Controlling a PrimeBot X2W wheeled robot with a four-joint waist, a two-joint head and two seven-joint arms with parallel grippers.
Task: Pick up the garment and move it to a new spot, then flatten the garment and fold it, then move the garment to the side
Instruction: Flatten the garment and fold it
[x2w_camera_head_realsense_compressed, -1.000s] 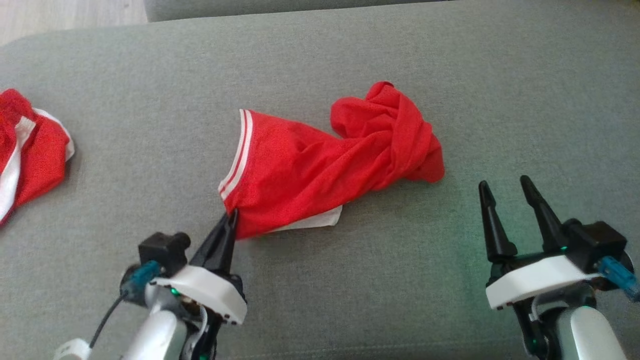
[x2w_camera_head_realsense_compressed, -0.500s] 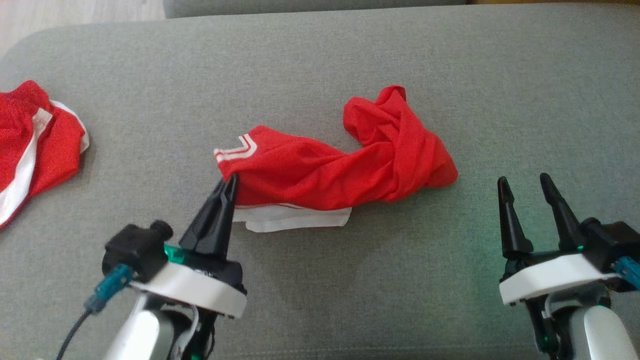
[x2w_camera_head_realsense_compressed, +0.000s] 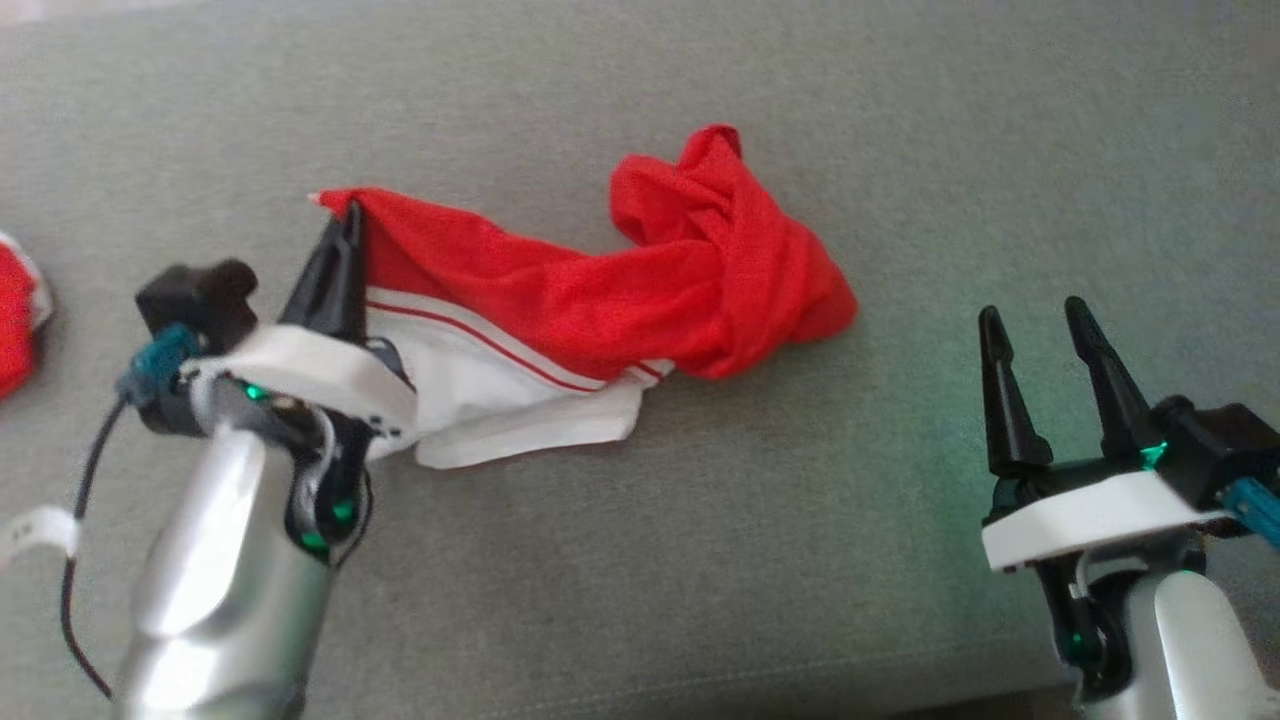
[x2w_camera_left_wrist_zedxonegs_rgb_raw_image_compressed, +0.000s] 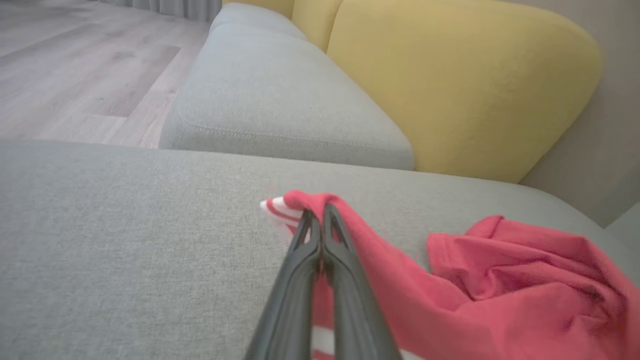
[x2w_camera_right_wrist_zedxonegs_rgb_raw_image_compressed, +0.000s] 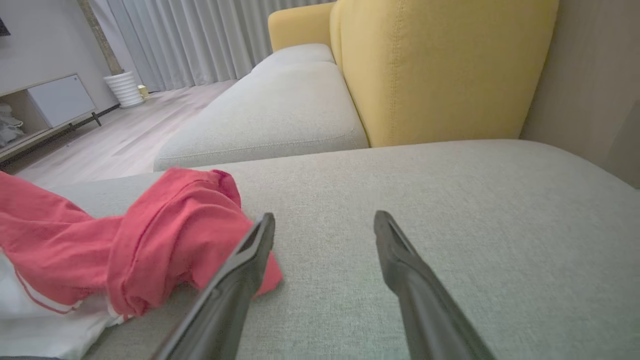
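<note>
The garment (x2w_camera_head_realsense_compressed: 600, 290) is a red mesh piece with white striped trim and a white panel, crumpled on the grey cushion (x2w_camera_head_realsense_compressed: 640, 560). My left gripper (x2w_camera_head_realsense_compressed: 348, 215) is shut on its striped left corner, lifted off the cushion. The left wrist view has the fingertips (x2w_camera_left_wrist_zedxonegs_rgb_raw_image_compressed: 316, 220) pinching that corner of the garment (x2w_camera_left_wrist_zedxonegs_rgb_raw_image_compressed: 450, 300). The rest trails right into a bunched heap. My right gripper (x2w_camera_head_realsense_compressed: 1032, 315) stands open to the right of the heap, holding nothing. The right wrist view has its open gripper (x2w_camera_right_wrist_zedxonegs_rgb_raw_image_compressed: 322, 220) beside the garment (x2w_camera_right_wrist_zedxonegs_rgb_raw_image_compressed: 165, 235).
A second red and white garment (x2w_camera_head_realsense_compressed: 15, 320) lies at the left edge of the cushion. Behind are another grey seat cushion (x2w_camera_left_wrist_zedxonegs_rgb_raw_image_compressed: 280, 100), a yellow backrest (x2w_camera_left_wrist_zedxonegs_rgb_raw_image_compressed: 465, 80) and wooden floor (x2w_camera_left_wrist_zedxonegs_rgb_raw_image_compressed: 75, 65). A white cabinet (x2w_camera_right_wrist_zedxonegs_rgb_raw_image_compressed: 55, 100) stands far off.
My left gripper has lifted the garment's striped corner up and to the left, exposing the white underside. The head camera has shifted. The right gripper stays open in place.
</note>
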